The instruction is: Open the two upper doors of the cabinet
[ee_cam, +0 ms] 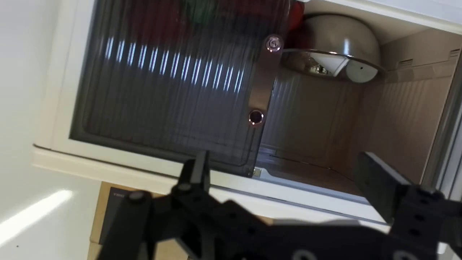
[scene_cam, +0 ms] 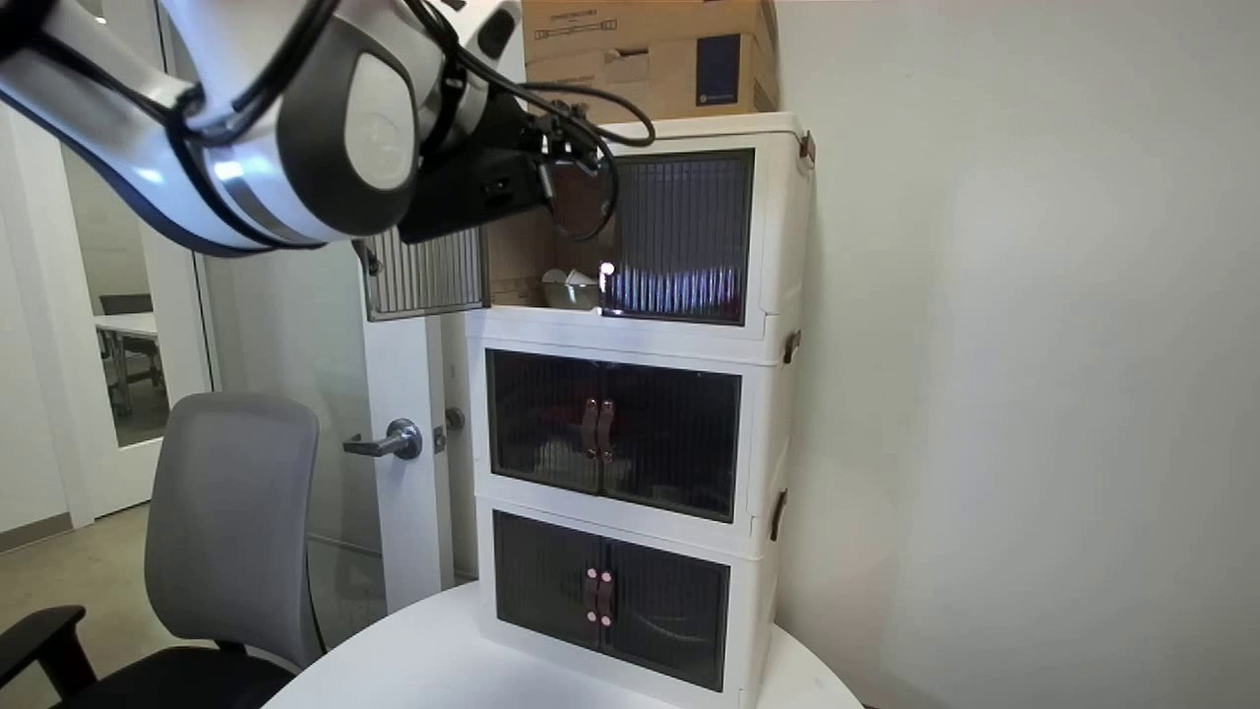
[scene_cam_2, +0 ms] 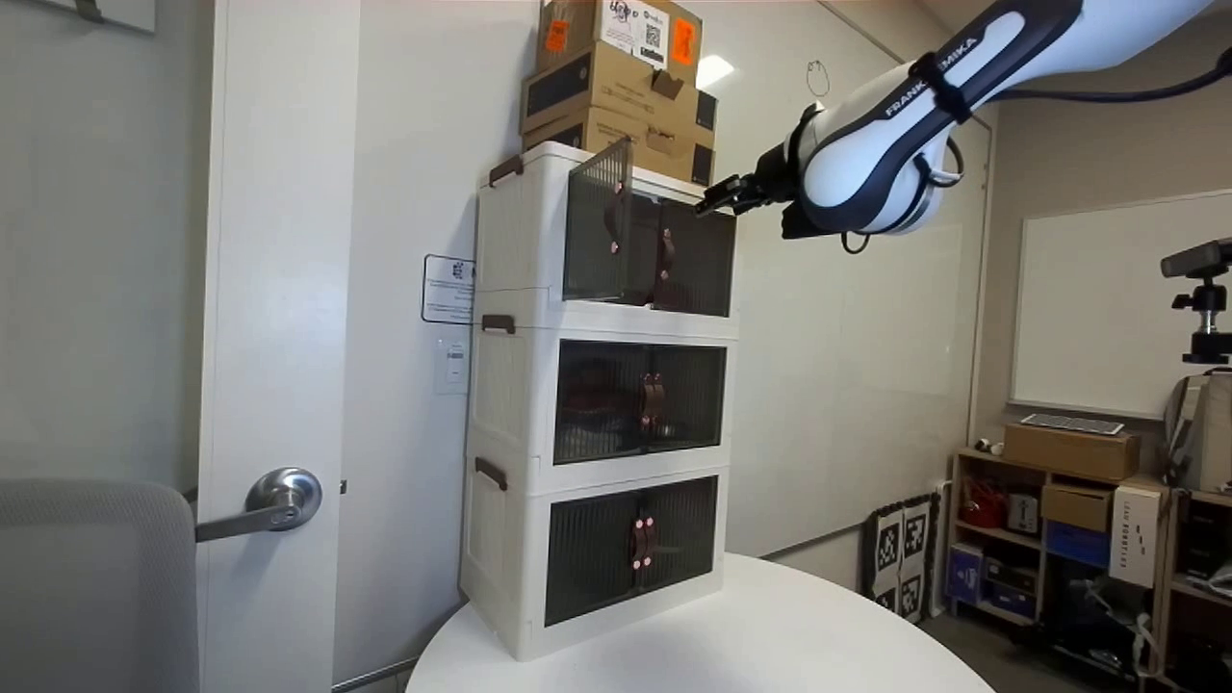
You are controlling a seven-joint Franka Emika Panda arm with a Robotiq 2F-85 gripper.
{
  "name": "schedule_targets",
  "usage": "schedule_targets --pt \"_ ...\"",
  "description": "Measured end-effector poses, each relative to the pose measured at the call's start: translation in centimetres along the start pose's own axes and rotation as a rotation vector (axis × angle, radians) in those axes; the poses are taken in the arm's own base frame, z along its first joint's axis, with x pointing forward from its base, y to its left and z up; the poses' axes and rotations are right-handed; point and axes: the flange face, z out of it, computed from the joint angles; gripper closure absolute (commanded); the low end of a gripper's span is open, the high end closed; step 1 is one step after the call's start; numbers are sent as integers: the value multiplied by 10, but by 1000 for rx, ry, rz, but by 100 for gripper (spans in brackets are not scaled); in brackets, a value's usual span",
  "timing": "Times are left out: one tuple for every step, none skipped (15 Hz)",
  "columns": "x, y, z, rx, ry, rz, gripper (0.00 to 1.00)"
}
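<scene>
Upper pair on the cabinet [scene_cam_2: 515, 414], half done by appearance: the open door [scene_cam_2: 592, 231] stood swung out from the cabinet's front, the closed door [scene_cam: 684, 217] lay across the rest of its top compartment. Gripper [ee_cam: 285, 159] faced that compartment, fingers wide apart, nothing between them; contact with the cabinet was not seen. Main risk, judged: a finger landing on the closed door's face, rather than behind its free edge, would press it tighter. Its handle [ee_cam: 264, 81] looked thin and close to the panel, so a pinch could slip. Too high an approach might catch the cabinet's top rim or shove the boxes [scene_cam_2: 616, 82] stacked there. A hard pull could shift the tall cabinet on the round surface [scene_cam_2: 789, 616]. Reaching deep could knock the metal bowl [ee_cam: 343, 38] inside the cabinet. In the way: the open door, jutting from the cabinet, which the arm [scene_cam_2: 852, 183] or its slack cables [scene_cam: 300, 44] might snag. Beside the cabinet, on the open-door side, stood an office chair [scene_cam: 231, 532] and room door [scene_cam_2: 279, 289], both probably clear.
</scene>
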Motion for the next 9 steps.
schedule_targets --pt "-4 0 12 3 5 8 0" --pt "-7 1 25 1 7 15 0" --pt "-11 5 37 -3 7 23 0" --pt "-15 11 48 -12 7 27 0" --pt "-19 18 59 -22 8 30 0" --pt "-22 24 69 -31 10 32 0" --pt "-25 30 78 -39 13 34 0" --pt "-27 34 86 -46 16 36 0" --pt "-29 36 93 -49 21 38 0"
